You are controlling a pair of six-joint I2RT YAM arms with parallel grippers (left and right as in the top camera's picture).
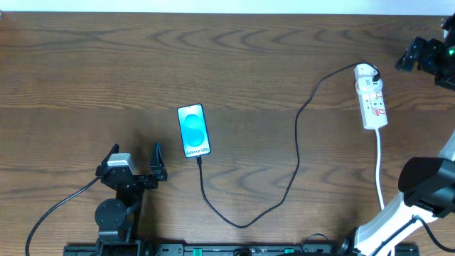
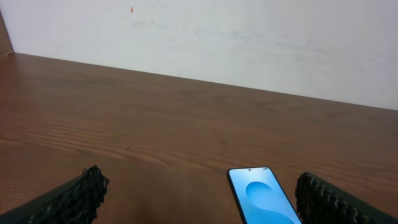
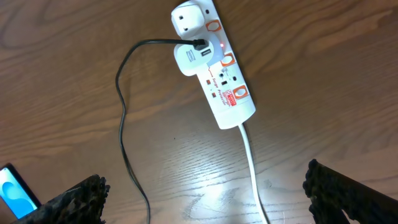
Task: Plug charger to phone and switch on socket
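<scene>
The phone (image 1: 193, 130) lies face up mid-table, its blue-and-white screen lit. It also shows in the left wrist view (image 2: 264, 198) and at the edge of the right wrist view (image 3: 12, 190). The black charger cable (image 1: 297, 142) runs from the phone's near end in a loop to a white adapter (image 3: 193, 57) seated in the white power strip (image 1: 372, 96), which also shows in the right wrist view (image 3: 231, 93). My left gripper (image 1: 135, 155) is open and empty, left of the phone (image 2: 200, 186). My right gripper (image 1: 416, 55) is open and empty, apart from the strip (image 3: 205, 183).
The strip's white cord (image 1: 379, 163) runs toward the near edge by the right arm's base (image 1: 426, 188). A pale wall (image 2: 249, 37) borders the table's far edge. A small red light (image 3: 222, 45) glows beside the adapter.
</scene>
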